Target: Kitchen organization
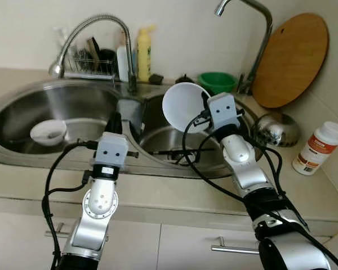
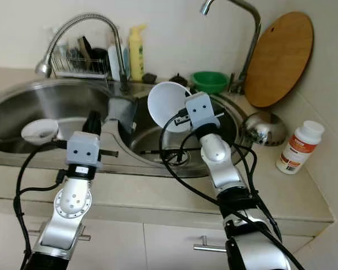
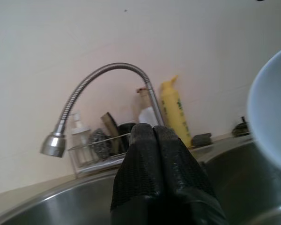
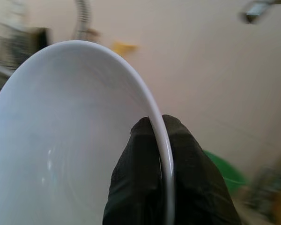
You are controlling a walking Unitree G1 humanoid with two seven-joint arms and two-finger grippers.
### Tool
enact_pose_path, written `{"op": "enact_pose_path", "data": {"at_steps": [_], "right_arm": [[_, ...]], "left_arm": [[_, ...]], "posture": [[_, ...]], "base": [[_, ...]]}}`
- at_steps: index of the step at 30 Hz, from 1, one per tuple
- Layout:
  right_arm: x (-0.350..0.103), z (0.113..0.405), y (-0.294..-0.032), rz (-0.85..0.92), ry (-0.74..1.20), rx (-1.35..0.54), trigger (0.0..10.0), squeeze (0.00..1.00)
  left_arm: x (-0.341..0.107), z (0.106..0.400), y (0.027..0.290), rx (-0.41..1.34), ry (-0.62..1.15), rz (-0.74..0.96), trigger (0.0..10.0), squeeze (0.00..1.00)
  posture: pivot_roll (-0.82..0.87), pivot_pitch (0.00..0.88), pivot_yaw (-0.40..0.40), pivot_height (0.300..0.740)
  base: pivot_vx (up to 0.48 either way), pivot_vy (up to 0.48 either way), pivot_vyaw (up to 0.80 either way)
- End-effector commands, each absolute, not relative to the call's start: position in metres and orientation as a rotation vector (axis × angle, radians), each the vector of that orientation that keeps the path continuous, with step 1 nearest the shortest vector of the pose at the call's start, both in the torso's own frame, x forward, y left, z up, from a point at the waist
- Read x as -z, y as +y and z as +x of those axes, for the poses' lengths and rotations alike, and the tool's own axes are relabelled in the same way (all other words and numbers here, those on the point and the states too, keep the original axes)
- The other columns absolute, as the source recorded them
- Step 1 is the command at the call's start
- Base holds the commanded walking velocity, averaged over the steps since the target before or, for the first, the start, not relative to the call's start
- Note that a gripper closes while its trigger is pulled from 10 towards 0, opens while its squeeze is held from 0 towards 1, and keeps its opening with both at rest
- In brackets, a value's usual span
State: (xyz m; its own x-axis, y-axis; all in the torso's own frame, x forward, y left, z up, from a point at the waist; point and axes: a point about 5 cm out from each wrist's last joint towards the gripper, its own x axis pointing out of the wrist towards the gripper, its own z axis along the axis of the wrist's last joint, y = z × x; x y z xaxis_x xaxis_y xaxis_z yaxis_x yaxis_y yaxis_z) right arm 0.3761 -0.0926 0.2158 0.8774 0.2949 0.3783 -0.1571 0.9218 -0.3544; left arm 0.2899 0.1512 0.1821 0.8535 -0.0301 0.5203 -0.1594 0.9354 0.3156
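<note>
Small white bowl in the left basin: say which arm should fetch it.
Left. The left gripper hangs shut beside the small white bowl; the right gripper is clamped on the large white bowl's rim.

Home kitchen before me: steel double sink (image 1: pixel 22 115), gooseneck tap (image 1: pixel 90 34), dish rack (image 1: pixel 90 63), detergent bottle (image 1: pixel 143 53), wooden cutting board (image 1: pixel 290 59).

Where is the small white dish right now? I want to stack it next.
In the left eye view the small white dish sits inside the left sink basin, on the robot's left, beyond the left gripper and below the flexible faucet.
</note>
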Motion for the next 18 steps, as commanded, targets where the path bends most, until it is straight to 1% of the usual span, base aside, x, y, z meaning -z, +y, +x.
{"op": "enact_pose_path", "data": {"at_steps": [1,5,6,7,8,9,18], "right_arm": [[-0.221,0.381,-0.093,-0.347,-0.428,-0.229,10.0,0.0],[-0.216,0.389,-0.099,-0.364,-0.353,-0.193,10.0,0.0],[-0.212,0.394,-0.1,-0.411,-0.29,-0.186,10.0,0.0],[-0.212,0.394,-0.1,-0.411,-0.29,-0.186,10.0,0.0],[-0.206,0.399,-0.103,-0.444,-0.221,-0.174,10.0,0.0],[-0.204,0.401,-0.104,-0.45,-0.199,-0.169,10.0,0.0],[-0.208,0.412,-0.109,-0.489,-0.092,-0.126,10.0,0.0]], "left_arm": [[-0.183,0.289,0.152,-0.065,-0.554,0.359,10.0,0.0],[-0.183,0.289,0.151,-0.061,-0.554,0.359,10.0,0.0],[-0.183,0.289,0.151,-0.059,-0.555,0.358,10.0,0.0],[-0.183,0.289,0.151,-0.059,-0.555,0.358,10.0,0.0],[-0.182,0.289,0.15,-0.05,-0.555,0.357,10.0,0.0],[-0.182,0.289,0.149,-0.047,-0.554,0.357,10.0,0.0],[-0.181,0.289,0.147,-0.036,-0.554,0.353,10.0,0.0]], "posture": [[-0.02,0.0,-0.036,0.74],[-0.02,0.0,-0.034,0.74],[-0.02,0.0,-0.033,0.74],[-0.02,0.0,-0.033,0.74],[-0.02,0.0,-0.032,0.74],[-0.02,0.0,-0.033,0.74],[-0.01,0.0,-0.036,0.74]], "base": [[0.0,0.0,0.0],[0.0,0.0,0.0],[0.0,0.0,0.0],[0.0,0.0,0.0],[0.0,0.0,0.0],[0.0,0.0,0.0],[0.0,0.0,0.0]]}}
